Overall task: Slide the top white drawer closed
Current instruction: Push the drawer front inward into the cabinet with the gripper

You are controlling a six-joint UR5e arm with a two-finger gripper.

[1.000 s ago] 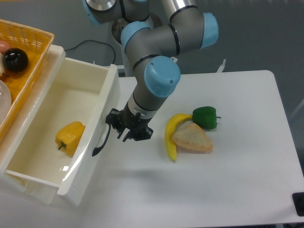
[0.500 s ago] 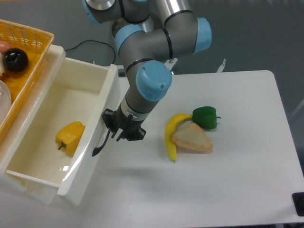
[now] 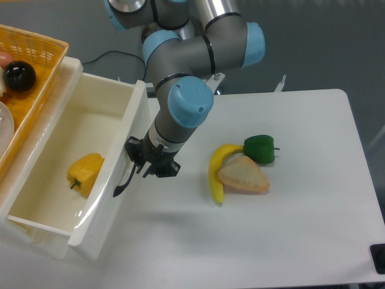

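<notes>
The top white drawer point(image 3: 129, 129) stands pulled out at the left, a glossy cream box with a curved black handle point(image 3: 123, 179) on its front wall. A yellow bell pepper point(image 3: 84, 173) lies inside it. My gripper point(image 3: 149, 164) hangs from the grey and blue arm right against the drawer's front, beside the handle. Its dark fingers sit close together with nothing between them, pressing on the front panel.
An orange woven basket point(image 3: 45, 57) with a black ball point(image 3: 19, 76) sits on top of the cabinet at the far left. A banana point(image 3: 218, 171), a slice of bread point(image 3: 243, 176) and a green pepper point(image 3: 260, 149) lie on the white table to the right.
The arm has moved left against the drawer front, and the drawer has slid a little to the left, into the cabinet. The yellow pepper shifted with it.
</notes>
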